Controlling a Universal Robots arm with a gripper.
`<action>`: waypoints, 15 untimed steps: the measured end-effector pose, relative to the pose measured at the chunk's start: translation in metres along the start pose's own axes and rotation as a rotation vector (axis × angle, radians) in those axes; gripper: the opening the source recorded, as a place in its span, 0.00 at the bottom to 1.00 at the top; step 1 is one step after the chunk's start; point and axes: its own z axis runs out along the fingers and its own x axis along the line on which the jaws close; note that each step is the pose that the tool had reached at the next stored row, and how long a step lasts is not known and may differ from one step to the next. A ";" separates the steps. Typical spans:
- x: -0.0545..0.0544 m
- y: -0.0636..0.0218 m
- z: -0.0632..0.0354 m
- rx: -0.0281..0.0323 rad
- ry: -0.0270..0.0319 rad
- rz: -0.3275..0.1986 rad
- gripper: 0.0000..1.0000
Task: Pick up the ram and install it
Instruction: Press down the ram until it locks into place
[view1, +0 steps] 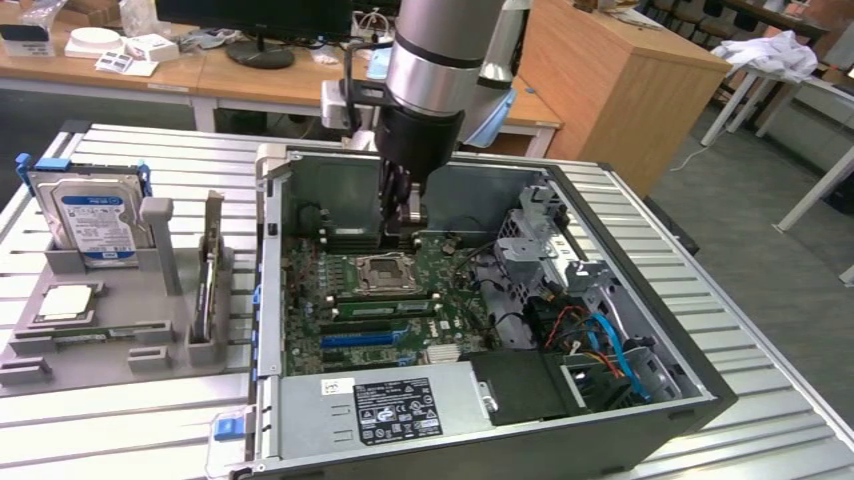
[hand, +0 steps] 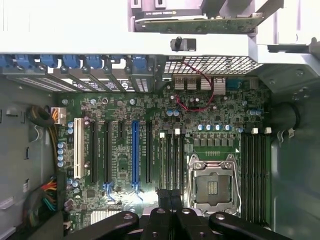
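Here we are inside the open computer case (view1: 694, 385), and everything turns on the empty processor socket (view1: 383, 269) in the middle of the green motherboard (view1: 454, 262). The arm (view1: 447, 60) comes straight down over it, and the gripper (view1: 404, 222) hangs just beyond the socket in the exterior view, above the board and not touching it. From the wrist camera the black fingertips (hand: 162, 194) are pinched together over the bank of black memory slots (hand: 171, 160) just beside the socket, on the side toward the blue slot (hand: 134, 152). There is nothing clamped in the pinch. The ram (view1: 380, 307), as best I can tell, is the narrow green strip with dark chips lying along those same slots right next to the socket, between it and the blue slot. On the socket's other side a second bank of memory slots (hand: 254, 172) stands. Well away from the socket, outside the case on the exterior view's left, a grey tray (view1: 80, 355) carries a hard drive (view1: 94, 215) standing upright, a square silver chip (view1: 67, 303) and a card (view1: 210, 265) on edge.
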 end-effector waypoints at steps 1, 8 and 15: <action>0.000 0.0000 -0.0010 0.0000 0.0001 0.000 0.11; 0.000 0.0000 -0.0019 0.0000 0.0000 0.000 0.11; 0.000 -0.0064 -0.0021 -0.0001 0.0001 0.000 0.11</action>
